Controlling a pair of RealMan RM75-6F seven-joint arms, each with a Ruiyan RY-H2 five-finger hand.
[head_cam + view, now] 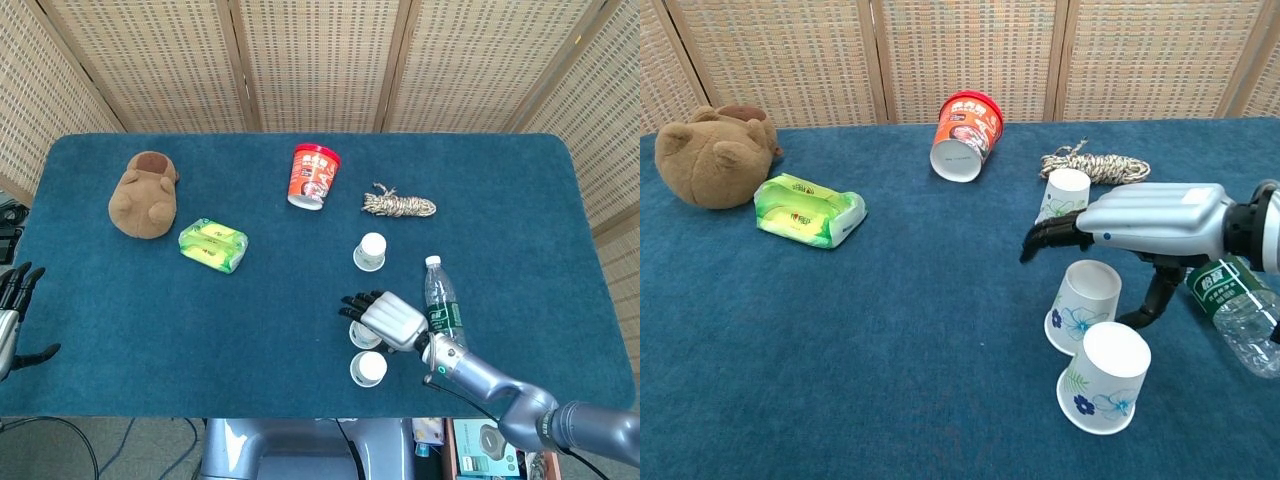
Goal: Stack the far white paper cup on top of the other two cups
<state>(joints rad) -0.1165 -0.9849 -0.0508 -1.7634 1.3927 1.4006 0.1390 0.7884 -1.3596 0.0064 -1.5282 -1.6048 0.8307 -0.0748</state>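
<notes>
Three white paper cups with flower prints stand in a row on the blue table. The far cup (370,251) (1064,194) stands alone near the rope. The middle cup (1085,305) (361,336) stands right beside the near cup (1105,378) (368,369). My right hand (1140,225) (385,318) hovers over the middle cup with fingers stretched out flat and the thumb hanging to the right of the cup, holding nothing. At the table's left edge my left hand (12,310) shows with fingers spread, empty.
A clear water bottle (1235,310) (440,298) lies just right of my right hand. A coil of rope (1095,163), a red noodle cup (965,138), a green packet (805,208) and a brown plush toy (710,155) lie further back and left.
</notes>
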